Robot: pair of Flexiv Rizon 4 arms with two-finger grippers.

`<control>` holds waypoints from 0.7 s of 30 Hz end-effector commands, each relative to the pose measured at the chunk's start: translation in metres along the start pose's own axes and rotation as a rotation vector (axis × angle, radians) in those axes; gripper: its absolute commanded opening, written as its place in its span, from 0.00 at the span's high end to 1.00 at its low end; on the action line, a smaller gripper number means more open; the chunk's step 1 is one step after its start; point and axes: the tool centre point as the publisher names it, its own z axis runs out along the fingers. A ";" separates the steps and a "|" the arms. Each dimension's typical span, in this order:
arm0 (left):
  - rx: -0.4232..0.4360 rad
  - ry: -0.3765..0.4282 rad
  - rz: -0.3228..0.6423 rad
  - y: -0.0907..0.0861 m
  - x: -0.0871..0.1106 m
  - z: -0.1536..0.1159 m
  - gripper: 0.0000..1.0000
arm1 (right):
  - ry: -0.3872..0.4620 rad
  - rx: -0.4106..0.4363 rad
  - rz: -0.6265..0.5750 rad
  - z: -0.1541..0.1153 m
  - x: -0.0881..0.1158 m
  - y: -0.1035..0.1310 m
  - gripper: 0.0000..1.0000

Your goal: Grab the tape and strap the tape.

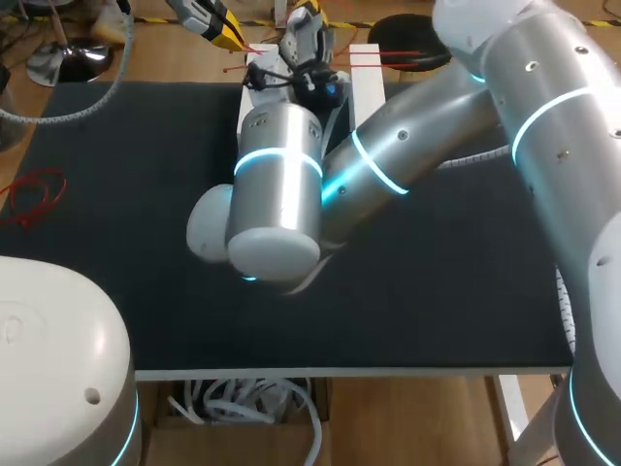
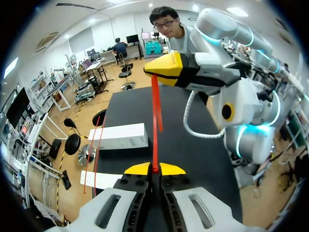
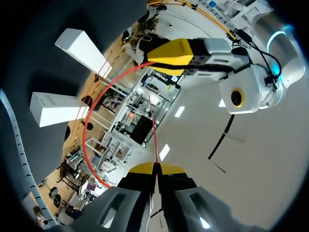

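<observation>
A thin red tape [image 2: 155, 121] is stretched between my two grippers above the far edge of the black table. In the left wrist view my left gripper [image 2: 154, 169] is shut on one end, and the strip runs straight ahead to the yellow tips of my right gripper [image 2: 166, 67]. In the right wrist view my right gripper [image 3: 156, 168] is shut on the tape [image 3: 152, 130], and a slack red loop [image 3: 89, 130] curves round to the left gripper [image 3: 171, 55]. In the head view both grippers, left [image 1: 221, 31] and right [image 1: 309, 21], meet at the far middle.
Two long white boxes [image 1: 364, 83] [image 1: 254, 92] lie at the table's far edge, with red strands [image 1: 388, 56] across them. A loose red tangle [image 1: 34, 194] lies at the left edge. My right arm's elbow [image 1: 277, 194] hangs over the middle of the black mat [image 1: 437, 282].
</observation>
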 end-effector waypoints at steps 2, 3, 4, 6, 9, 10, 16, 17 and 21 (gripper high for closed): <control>-0.004 0.004 -0.001 -0.001 -0.001 -0.001 1.00 | -0.001 0.022 -0.013 -0.002 -0.004 0.012 1.00; -0.004 0.004 -0.001 -0.001 -0.001 -0.001 1.00 | -0.001 0.024 -0.012 -0.002 -0.005 0.013 1.00; -0.004 0.004 -0.001 -0.001 -0.001 -0.001 1.00 | 0.000 0.026 -0.012 -0.001 -0.005 0.014 1.00; -0.004 0.004 -0.001 -0.001 -0.001 -0.001 1.00 | 0.002 0.030 -0.010 0.000 -0.007 0.016 1.00; -0.004 0.004 -0.001 -0.001 -0.001 -0.001 1.00 | 0.003 0.038 -0.006 0.001 -0.009 0.019 1.00; -0.004 0.004 -0.001 -0.001 -0.001 -0.001 1.00 | 0.004 0.040 -0.005 0.002 -0.009 0.020 1.00; -0.004 0.004 -0.001 -0.001 -0.001 -0.001 1.00 | 0.005 0.048 -0.005 0.006 -0.011 0.027 1.00; -0.004 0.004 -0.001 -0.001 -0.001 -0.001 1.00 | 0.005 0.049 -0.007 0.007 -0.010 0.028 1.00; -0.004 0.004 -0.001 -0.001 -0.001 -0.001 1.00 | 0.006 0.048 -0.006 0.008 -0.011 0.033 1.00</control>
